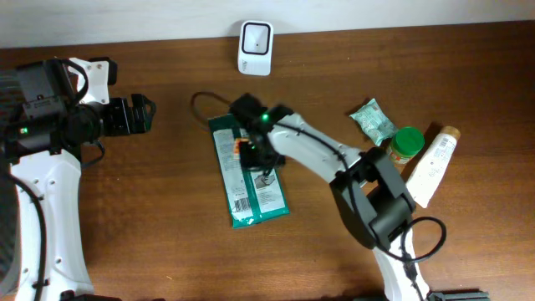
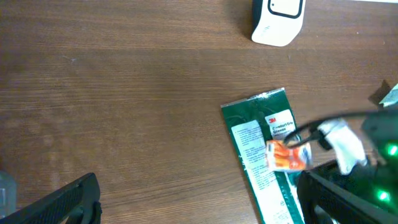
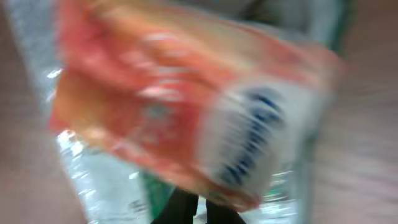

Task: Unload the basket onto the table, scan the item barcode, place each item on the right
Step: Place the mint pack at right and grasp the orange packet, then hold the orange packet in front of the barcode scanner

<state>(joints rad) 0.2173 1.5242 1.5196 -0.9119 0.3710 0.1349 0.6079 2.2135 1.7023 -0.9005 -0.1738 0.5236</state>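
Gripping small orange-and-white plastic sachet, centre of overhead frame, over flat green foil pack: right gripper is clenched on it, about to let it go on the green pack. Barcode side: cannot tell, wrist view blurred. Idle left gripper sits released, upper left, out of the way.

on the brown wooden table, a crinkled pale green foil packet, a green-lidded jar and a white tube with a tan cap sit clustered together.
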